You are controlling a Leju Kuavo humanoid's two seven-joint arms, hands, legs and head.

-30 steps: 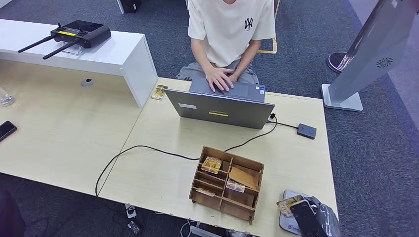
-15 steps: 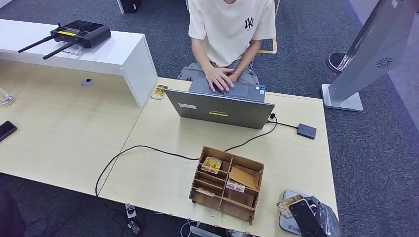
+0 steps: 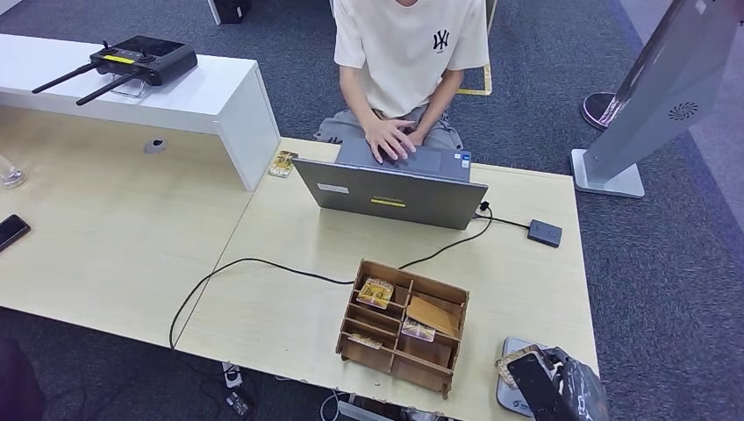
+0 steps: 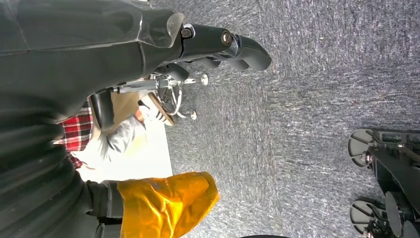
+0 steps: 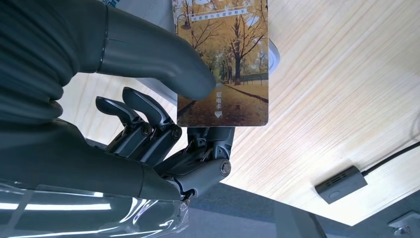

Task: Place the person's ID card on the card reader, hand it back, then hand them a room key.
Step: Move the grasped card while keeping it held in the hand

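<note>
The right hand (image 5: 163,124) pinches the ID card (image 5: 223,64), thumb pressed on its printed face and darker fingers behind it. In the head view this hand (image 3: 553,390) sits at the desk's (image 3: 289,316) near right corner, holding the card (image 3: 511,360) directly over the grey card reader (image 3: 509,399); whether they touch cannot be told. The wooden organiser (image 3: 404,324) stands just beside. The left hand (image 4: 218,47) hangs above the carpet, fingers open, holding nothing.
</note>
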